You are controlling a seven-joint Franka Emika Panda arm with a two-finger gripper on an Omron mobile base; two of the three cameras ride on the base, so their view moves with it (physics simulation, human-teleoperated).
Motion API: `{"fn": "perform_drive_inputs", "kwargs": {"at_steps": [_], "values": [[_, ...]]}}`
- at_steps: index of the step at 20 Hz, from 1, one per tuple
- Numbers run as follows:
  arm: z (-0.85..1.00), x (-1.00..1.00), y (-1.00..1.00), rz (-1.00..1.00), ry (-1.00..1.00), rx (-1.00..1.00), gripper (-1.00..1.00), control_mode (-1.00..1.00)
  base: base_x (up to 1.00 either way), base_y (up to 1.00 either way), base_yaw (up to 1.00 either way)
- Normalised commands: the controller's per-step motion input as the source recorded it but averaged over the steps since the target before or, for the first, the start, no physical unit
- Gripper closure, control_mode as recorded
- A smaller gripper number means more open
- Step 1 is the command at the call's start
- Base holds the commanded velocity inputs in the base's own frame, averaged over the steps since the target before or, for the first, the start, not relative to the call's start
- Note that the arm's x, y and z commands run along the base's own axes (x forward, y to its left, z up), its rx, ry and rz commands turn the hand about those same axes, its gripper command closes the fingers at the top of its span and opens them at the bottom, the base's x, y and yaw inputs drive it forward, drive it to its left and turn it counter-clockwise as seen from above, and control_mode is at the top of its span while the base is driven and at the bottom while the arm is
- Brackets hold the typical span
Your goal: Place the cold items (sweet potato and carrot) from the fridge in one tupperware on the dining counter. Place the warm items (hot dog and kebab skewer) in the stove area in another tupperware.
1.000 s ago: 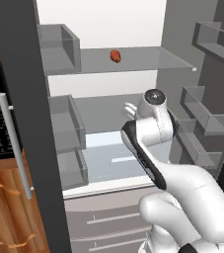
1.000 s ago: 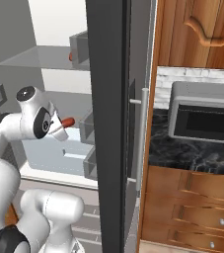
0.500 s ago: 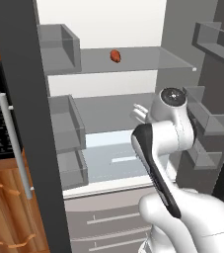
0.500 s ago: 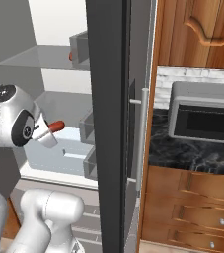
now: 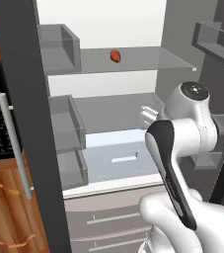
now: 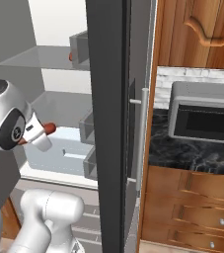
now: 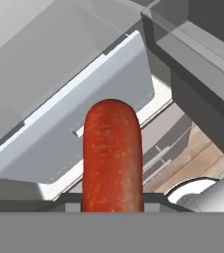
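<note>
Carrot (image 7: 112,155): orange-red, blunt-ended, clamped between the fingers of the hand (image 6: 40,134) and sticking straight out past its tips, its end showing at the hand in the right base view. Hand: closed on the carrot, in front of the open fridge (image 5: 113,111), level with the fridge's middle shelf and above its pale crisper drawer (image 5: 121,160). Sweet potato (image 5: 115,56): small reddish-brown lump, lying on the fridge's upper glass shelf (image 5: 133,59), well above the hand.
</note>
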Motion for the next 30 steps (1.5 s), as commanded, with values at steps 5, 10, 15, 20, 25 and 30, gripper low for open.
{"fn": "perform_drive_inputs", "kwargs": {"at_steps": [5, 10, 15, 20, 25, 30], "values": [[0.00, -0.14, 0.00, 0.00, 0.00, -0.01, 1.00, 1.00, -0.10, 0.00, 0.00], [0.00, 0.00, 0.00, 0.00, 0.00, 0.00, 1.00, 1.00, -0.73, 0.23, -0.28], [0.00, 0.00, 0.00, 0.00, 0.00, 0.00, 1.00, 1.00, -0.76, 0.47, -0.52], [0.00, 0.00, 0.00, 0.00, 0.00, 0.00, 1.00, 1.00, -0.67, 0.16, -0.60], [0.00, 0.00, 0.00, 0.00, 0.00, 0.00, 1.00, 1.00, -0.58, 0.00, -0.74], [0.00, 0.00, 0.00, 0.00, 0.00, 0.00, 1.00, 1.00, -0.53, 0.00, -0.77]]}}
